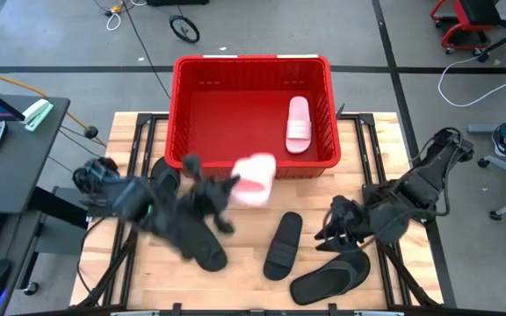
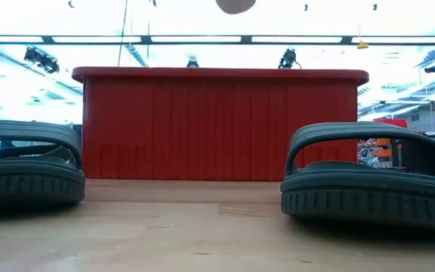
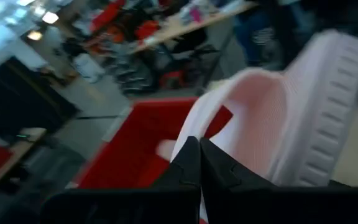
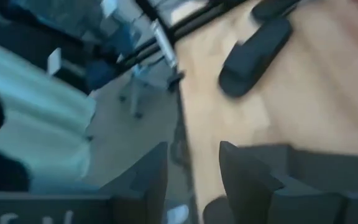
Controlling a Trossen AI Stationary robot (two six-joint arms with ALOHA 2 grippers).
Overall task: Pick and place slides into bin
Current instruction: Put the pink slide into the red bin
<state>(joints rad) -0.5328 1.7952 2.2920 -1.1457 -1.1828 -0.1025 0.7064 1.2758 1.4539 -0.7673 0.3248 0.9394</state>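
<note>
The bin, a big red plastic crate with a thick rim and ribbed walls, stands at the far side of the slatted wooden table and already holds one pale pink slide lying flat on its floor near the right wall. The step in hand looks like the carry of the second pink slide: the left gripper has its fingers clenched on that sandal's edge and holds it in the air at the bin's near rim, not yet over the opening. The left wrist view shows the dark fingers pressed together on the foam, with the smooth rounded strap turned toward the crate and the ridged sole away from it. The next move, as I judge it, calls for reaching farther over the rim before letting go, so the soft, light sandal drops inside rather than catching on the lip. Black slides remain on the wood: one near the middle, one by the front edge under the right arm, and two below the left arm. They look matte and rubbery, with grooved sidewalls in the low view. The right gripper hangs well above the table with its fingers apart, holding nothing.
</note>
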